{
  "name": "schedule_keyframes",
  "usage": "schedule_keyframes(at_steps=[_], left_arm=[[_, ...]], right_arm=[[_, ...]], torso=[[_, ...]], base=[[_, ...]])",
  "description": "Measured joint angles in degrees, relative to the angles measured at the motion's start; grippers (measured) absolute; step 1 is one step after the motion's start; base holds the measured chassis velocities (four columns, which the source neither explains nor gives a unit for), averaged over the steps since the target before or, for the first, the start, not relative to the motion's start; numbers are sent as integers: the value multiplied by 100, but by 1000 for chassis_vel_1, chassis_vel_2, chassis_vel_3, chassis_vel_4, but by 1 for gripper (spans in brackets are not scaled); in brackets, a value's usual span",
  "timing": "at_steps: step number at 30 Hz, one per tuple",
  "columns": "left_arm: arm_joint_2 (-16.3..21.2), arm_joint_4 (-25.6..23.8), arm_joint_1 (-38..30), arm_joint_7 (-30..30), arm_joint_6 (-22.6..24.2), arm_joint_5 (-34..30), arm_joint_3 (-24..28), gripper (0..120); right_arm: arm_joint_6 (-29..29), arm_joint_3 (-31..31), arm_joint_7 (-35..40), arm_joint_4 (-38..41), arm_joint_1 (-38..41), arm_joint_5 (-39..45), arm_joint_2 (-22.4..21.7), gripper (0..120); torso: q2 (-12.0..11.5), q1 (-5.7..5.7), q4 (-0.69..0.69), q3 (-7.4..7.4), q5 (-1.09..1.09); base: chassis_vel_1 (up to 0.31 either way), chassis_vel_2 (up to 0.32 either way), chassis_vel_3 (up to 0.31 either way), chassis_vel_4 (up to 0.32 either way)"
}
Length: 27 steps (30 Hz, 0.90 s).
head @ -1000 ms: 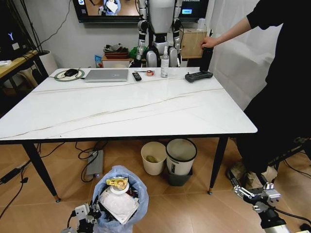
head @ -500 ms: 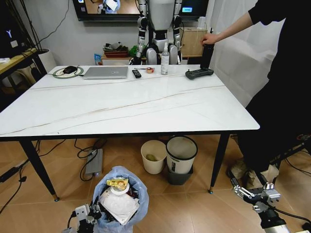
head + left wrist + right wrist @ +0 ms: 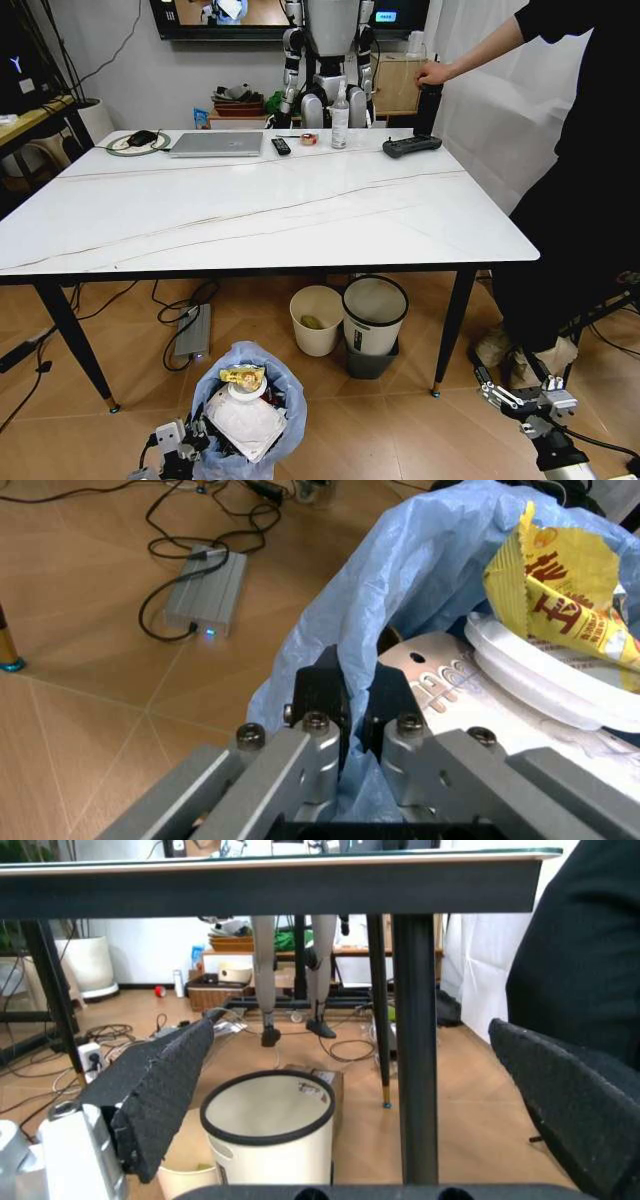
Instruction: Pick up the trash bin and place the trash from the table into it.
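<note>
The trash bin (image 3: pixel 245 410) is seen low down near the floor, in front of the table (image 3: pixel 250 215) and on the robot's left side. Its light-blue bag (image 3: pixel 400 577) puffs up over the rim. The bag's edge is pinched tight between the two black fingers (image 3: pixel 322 697) of the left gripper (image 3: pixel 350 705), so the bin is held by its rim. The bin is packed with trash (image 3: pixel 243 412): a yellow wrapper (image 3: pixel 565 604) is seen on top, with a round white plate (image 3: pixel 540 679) under it and a flat white packet (image 3: pixel 245 425) lower down. The right gripper (image 3: pixel 515 392) is held low on the robot's right side, near the table's front right leg (image 3: pixel 450 330), and nothing is held in it; its two dark pads (image 3: pixel 160 1087) are spread wide apart. Under the table, a cream bin (image 3: pixel 316 322) and a white bin with a black rim (image 3: pixel 373 325) are stood side by side. A grey power box (image 3: pixel 195 333) is laid on the floor nearby.
</note>
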Motion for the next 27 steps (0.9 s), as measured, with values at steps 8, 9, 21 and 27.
schedule_keyframes(at_steps=[8,9,21,27], left_arm=[[8,0,-1,0,0,-1,9,0],[8,1,-1,0,0,-1,11,0],[-11,1,9,-2,11,17,46,0],[-10,1,5,-5,17,22,81,0]], right_arm=[[0,0,0,0,0,0,0,100],[0,0,0,0,0,0,0,100],[0,0,0,-1,0,0,0,100],[0,0,0,0,0,0,0,100]], torso=[[-213,-83,0,-130,0],[-239,-92,0,-147,0],[-565,-224,0,-342,0],[-707,-280,0,-426,0]], base=[[0,0,0,0],[0,0,0,0],[0,0,0,0],[0,0,0,0]])
